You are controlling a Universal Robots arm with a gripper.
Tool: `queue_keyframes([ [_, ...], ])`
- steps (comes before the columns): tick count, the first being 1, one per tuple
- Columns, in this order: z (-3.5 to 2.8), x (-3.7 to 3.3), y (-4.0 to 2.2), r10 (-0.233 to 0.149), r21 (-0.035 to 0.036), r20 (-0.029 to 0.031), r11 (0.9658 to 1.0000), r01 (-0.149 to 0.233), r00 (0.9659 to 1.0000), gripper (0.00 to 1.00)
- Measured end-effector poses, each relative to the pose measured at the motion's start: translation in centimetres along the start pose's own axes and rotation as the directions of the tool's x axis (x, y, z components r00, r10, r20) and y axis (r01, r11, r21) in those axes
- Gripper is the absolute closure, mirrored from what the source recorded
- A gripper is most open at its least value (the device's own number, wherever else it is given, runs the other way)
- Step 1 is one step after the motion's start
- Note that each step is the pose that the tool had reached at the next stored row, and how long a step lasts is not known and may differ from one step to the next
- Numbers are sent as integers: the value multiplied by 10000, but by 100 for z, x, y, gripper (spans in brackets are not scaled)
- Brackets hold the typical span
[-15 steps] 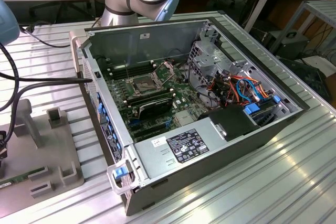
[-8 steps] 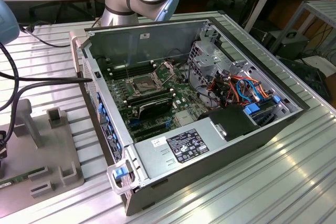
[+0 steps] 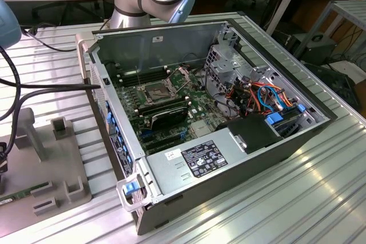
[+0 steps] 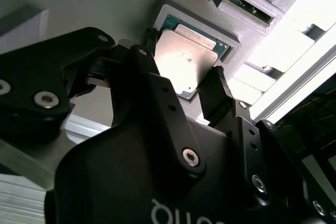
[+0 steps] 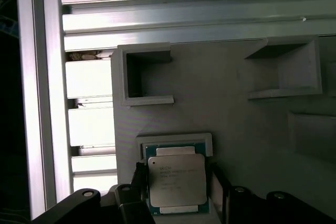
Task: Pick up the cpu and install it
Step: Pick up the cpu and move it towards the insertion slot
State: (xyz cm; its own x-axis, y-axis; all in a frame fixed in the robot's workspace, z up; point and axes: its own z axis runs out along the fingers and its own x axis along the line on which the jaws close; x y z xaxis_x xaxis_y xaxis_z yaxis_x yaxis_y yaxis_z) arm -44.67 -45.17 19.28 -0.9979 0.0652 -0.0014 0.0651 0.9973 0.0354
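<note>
Hand (image 4: 182,56) partly closed, fingers (image 5: 215,177) astride the cpu (image 5: 176,181), one at each of two opposite edges; contact not confirmed. Cpu lies flat, metal lid up, in a shallow recess of the grey holder (image 5: 220,103), which sits on the ribbed counter (image 5: 157,19).

Judged light, rigid and thin, with a smooth lid. The underside is likely delicate, so grip the side edges only and keep it level.

Further off, exterior view: open case (image 3: 171,41), socket (image 3: 155,91) with no chip in it.
</note>
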Motion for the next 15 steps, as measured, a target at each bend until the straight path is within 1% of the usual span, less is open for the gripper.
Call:
queue_keyframes([
  [11, -8, 1, 0, -13, 3, -4, 10000, 13, 10000, 41],
  [15, -3, -2, 1, -13, -12, -2, 10000, 13, 10000, 41],
])
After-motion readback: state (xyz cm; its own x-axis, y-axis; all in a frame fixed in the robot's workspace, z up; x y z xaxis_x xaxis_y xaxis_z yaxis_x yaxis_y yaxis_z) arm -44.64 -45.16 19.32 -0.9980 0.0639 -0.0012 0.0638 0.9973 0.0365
